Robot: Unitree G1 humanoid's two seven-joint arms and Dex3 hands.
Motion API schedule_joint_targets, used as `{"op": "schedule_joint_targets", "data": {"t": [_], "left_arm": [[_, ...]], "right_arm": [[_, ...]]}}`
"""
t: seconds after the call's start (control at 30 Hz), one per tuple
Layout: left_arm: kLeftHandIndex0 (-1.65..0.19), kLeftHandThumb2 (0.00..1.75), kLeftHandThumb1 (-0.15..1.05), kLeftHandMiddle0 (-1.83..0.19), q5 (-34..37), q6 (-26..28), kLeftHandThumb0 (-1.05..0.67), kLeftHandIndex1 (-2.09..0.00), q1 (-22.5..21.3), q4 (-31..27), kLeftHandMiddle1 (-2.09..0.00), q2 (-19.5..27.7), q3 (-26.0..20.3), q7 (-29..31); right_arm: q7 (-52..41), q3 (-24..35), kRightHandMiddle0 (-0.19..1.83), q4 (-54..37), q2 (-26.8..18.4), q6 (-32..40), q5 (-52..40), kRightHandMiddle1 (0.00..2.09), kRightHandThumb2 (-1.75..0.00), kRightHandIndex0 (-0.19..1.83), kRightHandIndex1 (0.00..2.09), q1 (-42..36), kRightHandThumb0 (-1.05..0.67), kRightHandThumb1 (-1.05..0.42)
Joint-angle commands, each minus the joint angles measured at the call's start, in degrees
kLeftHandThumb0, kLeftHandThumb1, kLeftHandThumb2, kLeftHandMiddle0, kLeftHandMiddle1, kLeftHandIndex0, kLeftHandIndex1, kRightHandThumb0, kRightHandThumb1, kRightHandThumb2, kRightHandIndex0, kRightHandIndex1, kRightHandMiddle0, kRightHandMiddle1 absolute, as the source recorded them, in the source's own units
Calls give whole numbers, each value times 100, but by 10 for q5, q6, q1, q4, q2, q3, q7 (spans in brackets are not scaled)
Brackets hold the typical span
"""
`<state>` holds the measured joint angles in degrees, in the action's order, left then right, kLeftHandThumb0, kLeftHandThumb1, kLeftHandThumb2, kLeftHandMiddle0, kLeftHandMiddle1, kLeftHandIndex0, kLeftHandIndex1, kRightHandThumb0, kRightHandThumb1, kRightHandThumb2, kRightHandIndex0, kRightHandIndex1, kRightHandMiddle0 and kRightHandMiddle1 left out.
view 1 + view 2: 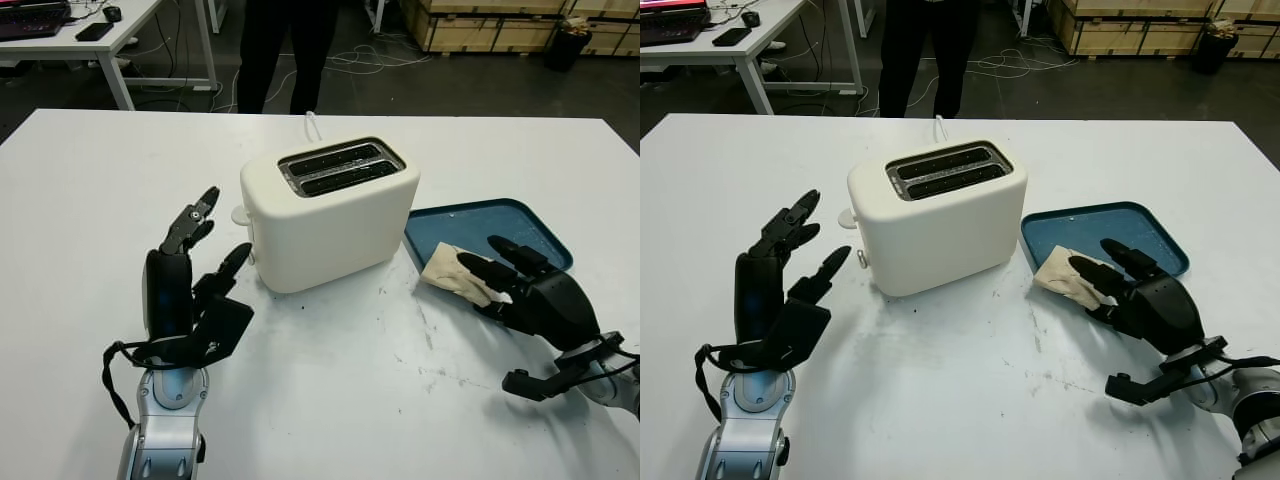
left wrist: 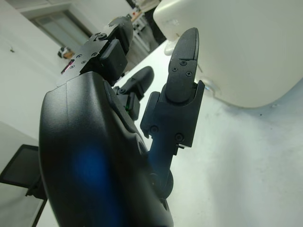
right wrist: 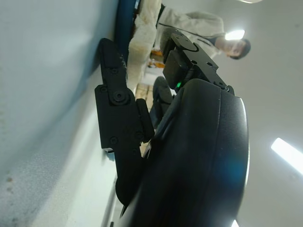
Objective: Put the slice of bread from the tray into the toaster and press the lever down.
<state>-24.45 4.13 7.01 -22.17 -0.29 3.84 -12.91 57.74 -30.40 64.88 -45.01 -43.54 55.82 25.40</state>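
On the white worktop (image 1: 330, 400), the bread is not in yet.
The right robot hand (image 1: 525, 290) reaches for the pale bread slice (image 1: 450, 272) at the flat blue tray (image 1: 520, 225); the cream toaster (image 1: 330, 215) waits, and the left robot hand (image 1: 195, 285) is open beside it.

A smooth, matt cream plastic toaster (image 1: 330, 220) with bright metal slot rims stands on a scuffed white bench (image 1: 400, 400); at 3 o'clock, a speckled blue plastic tray (image 1: 520, 225) bears a rough, porous bread slice (image 1: 450, 270)
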Motion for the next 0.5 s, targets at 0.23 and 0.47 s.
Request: {"op": "schedule_joint_targets", "data": {"t": [0.23,0.47], "left_arm": [[-54,9,92,-36,-10,3,-44,-1,8,-9,-66,0,6,-1],[-54,8,92,-36,-6,1,-42,-1,13,-9,-65,-2,5,0]], "right_arm": [[60,-34,90,21,25,18,5,7,-10,75,46,15,-29,-92],[97,-61,116,21,27,50,22,18,-34,55,157,24,-46,-92]]}}
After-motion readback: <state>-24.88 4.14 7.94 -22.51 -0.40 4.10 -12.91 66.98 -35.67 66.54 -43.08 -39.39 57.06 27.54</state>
